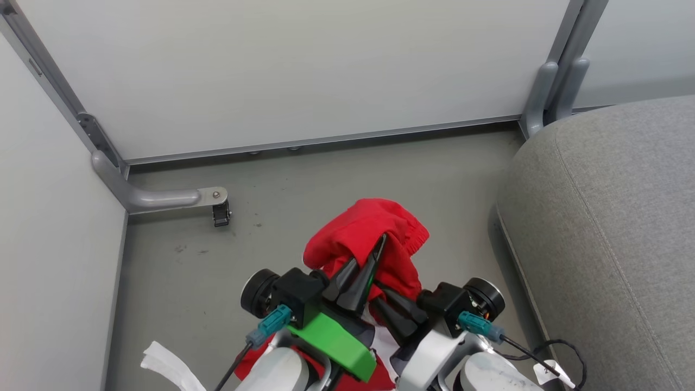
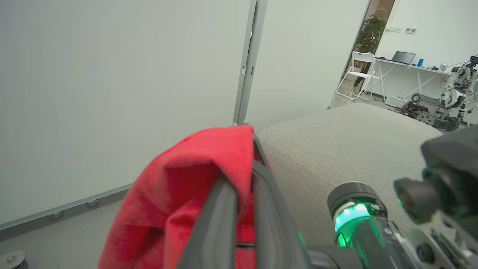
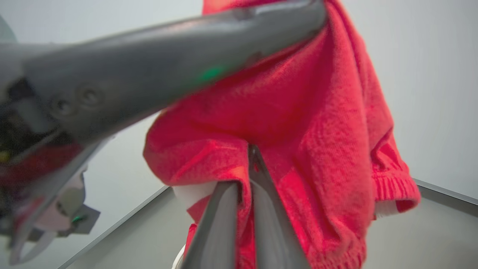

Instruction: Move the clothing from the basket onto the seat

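Left gripper (image 1: 379, 245) and right gripper (image 1: 384, 300) both clamp the clothing (image 1: 365, 227); I see the seat (image 1: 608, 217) off their right.

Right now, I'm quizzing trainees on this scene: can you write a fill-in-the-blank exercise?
The clothing held by the left hand and the right hand is bright ___.
The seat lies on the robot's ___ side.
The clothing hangs over the ___, not the seat.
Missing: red; right; floor.
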